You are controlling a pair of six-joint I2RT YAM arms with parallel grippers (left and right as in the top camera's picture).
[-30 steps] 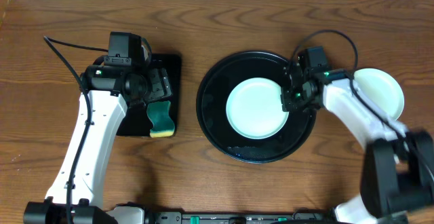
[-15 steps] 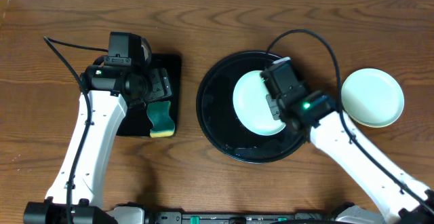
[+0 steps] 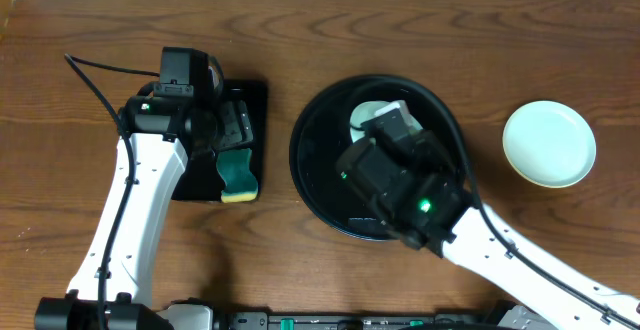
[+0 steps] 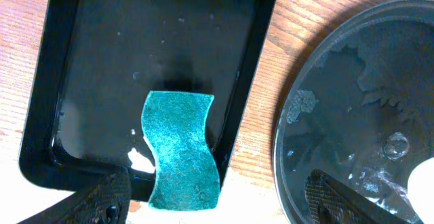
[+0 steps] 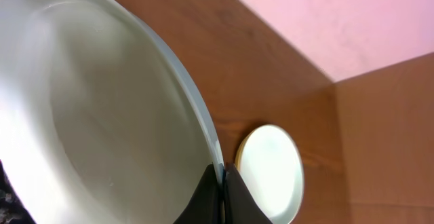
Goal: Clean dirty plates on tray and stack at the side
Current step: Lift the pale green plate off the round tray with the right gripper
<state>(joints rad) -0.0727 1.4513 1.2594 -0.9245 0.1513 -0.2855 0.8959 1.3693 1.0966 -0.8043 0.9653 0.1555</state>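
Wooden table (image 3: 300, 30) carried the tray (image 3: 308, 175); above it the right gripper (image 5: 220, 183) pinched a tilted plate (image 5: 102, 115) by its rim, while the left gripper (image 4: 217, 200) hung spread wide over the sponge (image 4: 180, 149).

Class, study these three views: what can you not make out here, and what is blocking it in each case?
- Overhead: the right arm covers most of the held plate; whether it touches the round tray is hidden.
- Right wrist: the frame edges cut off that plate's left and bottom.
- Left wrist: the frame edge cuts off the round tray's right part.
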